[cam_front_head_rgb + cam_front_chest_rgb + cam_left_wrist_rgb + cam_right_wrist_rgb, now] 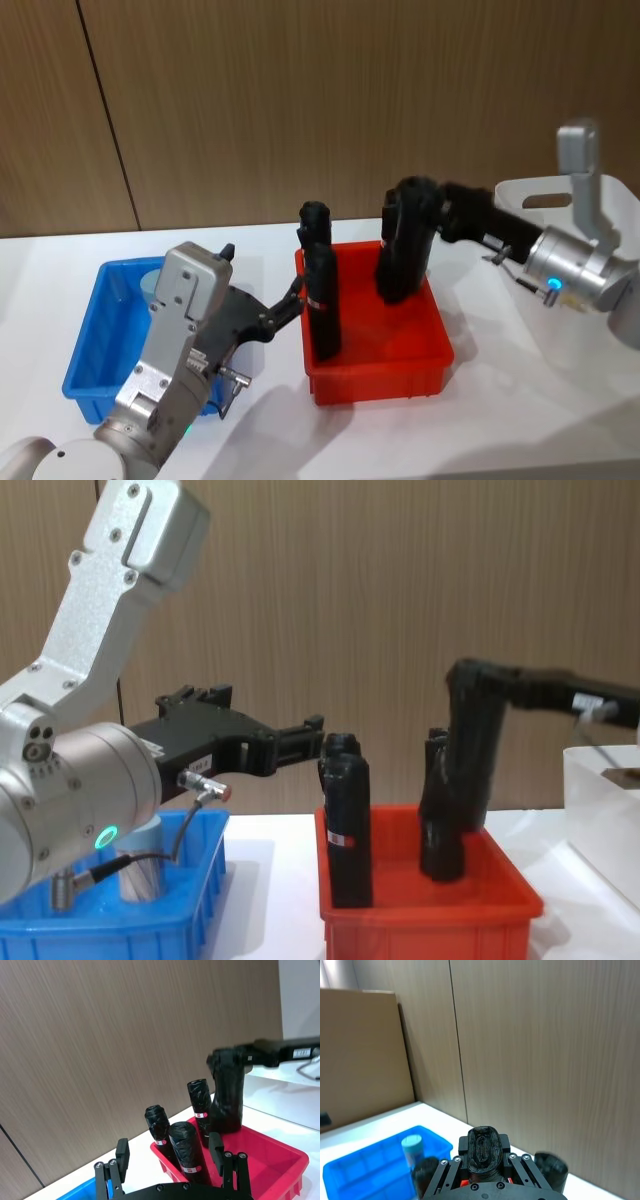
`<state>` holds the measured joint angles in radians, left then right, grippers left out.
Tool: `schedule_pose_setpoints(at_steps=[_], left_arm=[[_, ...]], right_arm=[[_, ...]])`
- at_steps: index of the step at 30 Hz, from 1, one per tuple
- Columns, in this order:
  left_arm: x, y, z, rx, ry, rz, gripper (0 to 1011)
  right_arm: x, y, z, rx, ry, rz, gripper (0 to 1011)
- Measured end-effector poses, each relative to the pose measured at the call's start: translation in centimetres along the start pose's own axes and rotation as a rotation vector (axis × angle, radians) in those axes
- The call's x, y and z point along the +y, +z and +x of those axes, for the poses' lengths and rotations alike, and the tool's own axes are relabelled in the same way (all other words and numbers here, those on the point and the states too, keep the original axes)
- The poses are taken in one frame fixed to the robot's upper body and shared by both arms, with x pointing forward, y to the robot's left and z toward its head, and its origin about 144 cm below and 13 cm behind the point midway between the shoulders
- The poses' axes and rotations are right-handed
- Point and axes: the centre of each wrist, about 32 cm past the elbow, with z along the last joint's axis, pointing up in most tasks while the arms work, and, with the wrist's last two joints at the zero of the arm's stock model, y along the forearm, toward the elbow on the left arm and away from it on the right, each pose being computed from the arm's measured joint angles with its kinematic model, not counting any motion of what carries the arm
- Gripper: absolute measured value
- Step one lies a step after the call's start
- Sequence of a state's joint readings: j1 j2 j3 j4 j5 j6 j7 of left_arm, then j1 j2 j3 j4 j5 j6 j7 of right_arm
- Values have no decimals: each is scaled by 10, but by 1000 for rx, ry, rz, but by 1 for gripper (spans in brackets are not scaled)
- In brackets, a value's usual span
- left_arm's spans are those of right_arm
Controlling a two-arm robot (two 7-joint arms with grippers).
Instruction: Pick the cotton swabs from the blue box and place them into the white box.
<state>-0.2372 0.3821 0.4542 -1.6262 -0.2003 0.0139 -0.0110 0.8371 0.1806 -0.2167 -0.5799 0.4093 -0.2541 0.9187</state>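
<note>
One cotton swab jar (153,284) with a pale blue lid stands in the blue box (95,345) at the left; it also shows as the jar (413,1152) and, partly behind my left arm, the jar (140,872). The white box (620,215) is at the far right. My left gripper (296,292) is open, past the blue box's right side, pointing at the black rolls (322,310). My right gripper (410,210) is shut on a black roll (402,262) over the red bin.
A red bin (380,378) sits between the two boxes and holds upright black wrapped rolls (345,820). The white box's wall (600,790) rises at the right edge. A wooden panel wall runs behind the white table.
</note>
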Motion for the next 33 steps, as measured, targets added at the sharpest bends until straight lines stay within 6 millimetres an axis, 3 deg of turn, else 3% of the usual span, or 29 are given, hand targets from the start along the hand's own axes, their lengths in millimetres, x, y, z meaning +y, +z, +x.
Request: schedule_pose_setpoints(at_steps=[19,33], left_arm=[[0,0,0,0,0,0,1004],[0,0,0,0,0,0,1004]], right_arm=[[-46,68,-9,-116,-174,63,336],[-84,94,-5,-189,-363,22,336]])
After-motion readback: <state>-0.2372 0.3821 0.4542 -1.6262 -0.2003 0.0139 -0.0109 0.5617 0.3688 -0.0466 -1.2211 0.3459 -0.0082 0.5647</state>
